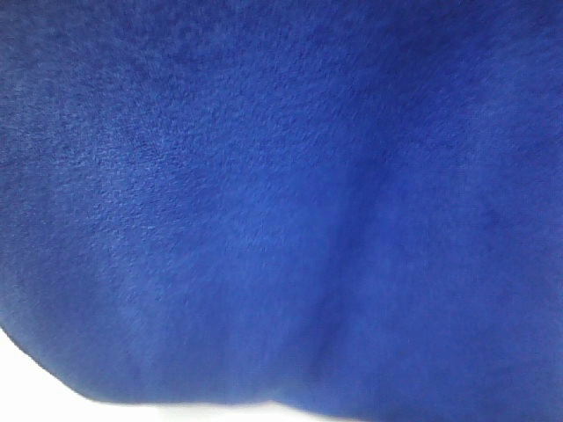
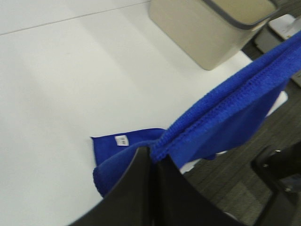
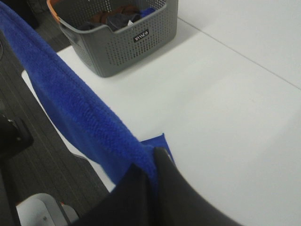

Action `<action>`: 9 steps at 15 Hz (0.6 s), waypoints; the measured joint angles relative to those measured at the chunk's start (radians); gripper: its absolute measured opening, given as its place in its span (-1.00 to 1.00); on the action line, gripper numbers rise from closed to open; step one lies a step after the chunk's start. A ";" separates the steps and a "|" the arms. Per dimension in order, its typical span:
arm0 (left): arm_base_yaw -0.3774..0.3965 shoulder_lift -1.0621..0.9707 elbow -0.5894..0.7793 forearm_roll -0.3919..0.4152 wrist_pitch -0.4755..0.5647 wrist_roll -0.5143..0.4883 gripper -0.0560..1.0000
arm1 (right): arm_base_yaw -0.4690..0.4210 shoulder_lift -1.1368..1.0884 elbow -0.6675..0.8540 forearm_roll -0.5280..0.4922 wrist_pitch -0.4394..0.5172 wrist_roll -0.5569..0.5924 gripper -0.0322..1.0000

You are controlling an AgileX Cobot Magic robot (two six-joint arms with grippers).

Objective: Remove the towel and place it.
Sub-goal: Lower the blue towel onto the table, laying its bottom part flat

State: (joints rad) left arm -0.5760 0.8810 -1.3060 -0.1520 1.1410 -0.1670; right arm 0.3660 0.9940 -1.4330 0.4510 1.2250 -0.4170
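The royal-blue towel [image 1: 281,202] fills nearly the whole exterior high view and hides both arms there. In the left wrist view my left gripper [image 2: 153,157] is shut on the towel's stitched hem [image 2: 221,108], which stretches taut away from the fingers. A lower corner with a small white tag [image 2: 121,140] rests on the white table [image 2: 61,84]. In the right wrist view my right gripper [image 3: 155,162] is shut on the towel's other end [image 3: 70,99], the hem running off toward the far side. Another blue corner [image 3: 157,141] touches the table below it.
A beige bin with a grey rim [image 2: 211,28] stands on the table in the left wrist view. A grey perforated basket [image 3: 122,37] with clothes inside sits by the table edge in the right wrist view. Dark carpet [image 3: 42,155] lies beyond the edge.
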 joint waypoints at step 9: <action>0.098 0.614 -0.214 0.578 -0.289 -0.002 -0.89 | 0.000 0.605 -0.130 -0.267 -0.661 -0.086 -0.91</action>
State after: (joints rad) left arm -0.4780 1.4950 -1.5200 0.4260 0.8520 -0.1690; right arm 0.3660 1.5990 -1.5630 0.1840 0.5640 -0.5030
